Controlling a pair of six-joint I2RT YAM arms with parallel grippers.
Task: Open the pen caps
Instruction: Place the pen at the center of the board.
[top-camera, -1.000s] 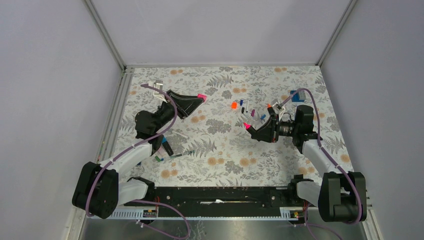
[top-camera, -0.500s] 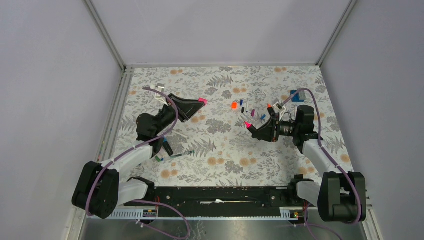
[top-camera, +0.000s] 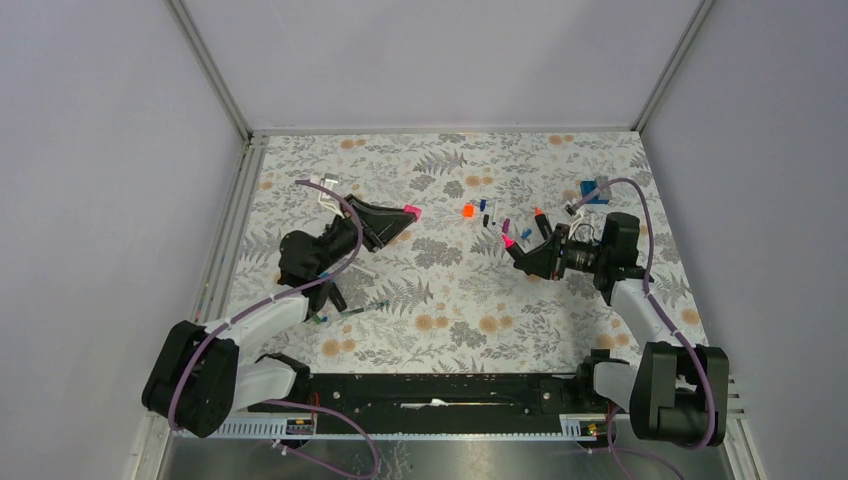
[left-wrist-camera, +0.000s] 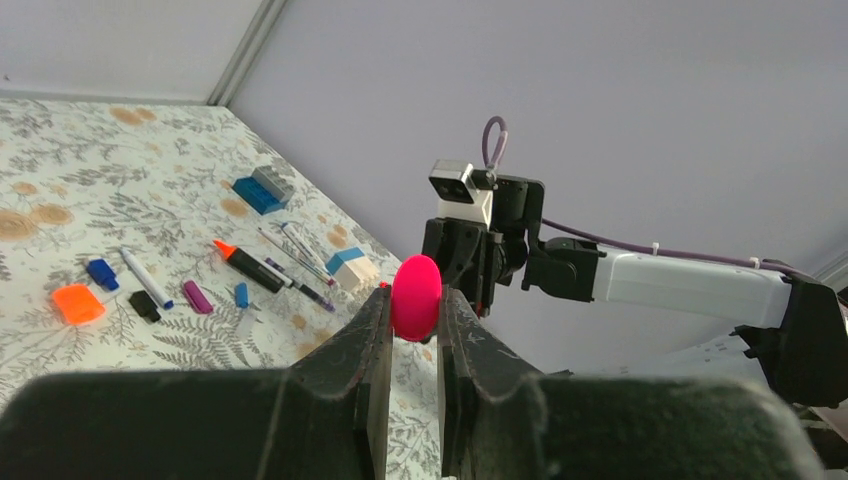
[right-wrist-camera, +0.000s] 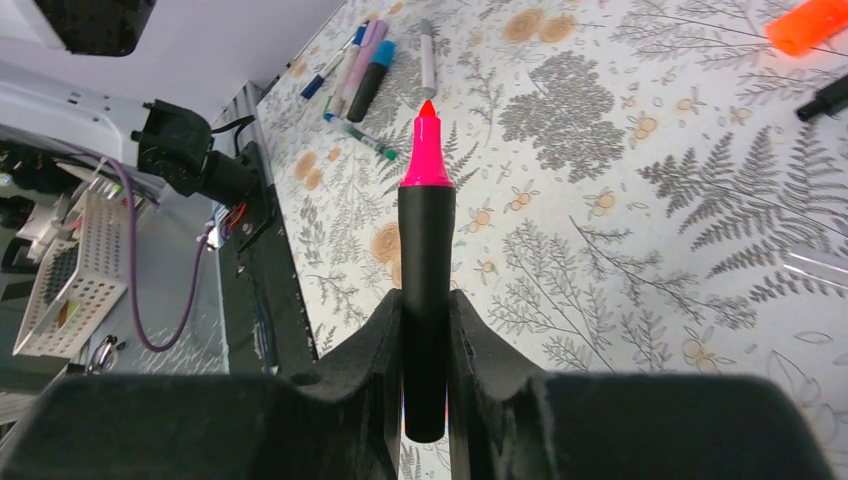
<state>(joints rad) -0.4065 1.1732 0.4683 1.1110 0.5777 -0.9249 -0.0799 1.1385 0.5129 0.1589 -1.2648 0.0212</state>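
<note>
My left gripper is shut on a pink pen cap, held above the floral table at centre left. My right gripper is shut on a chunky black highlighter, whose bare pink tip points left toward the cap. In the top view that tip is well apart from the cap. Loose caps lie on the table between the arms: orange, blue, black and lilac.
An uncapped orange-tipped black highlighter and thin pens lie near a blue-and-white block. A blue block sits at the far right. Several pens lie by the left arm. Grey walls enclose the table.
The left gripper with the pink cap has shifted slightly right and nearer. The right gripper has drawn back to the right with the highlighter. Both grips stay shut.
</note>
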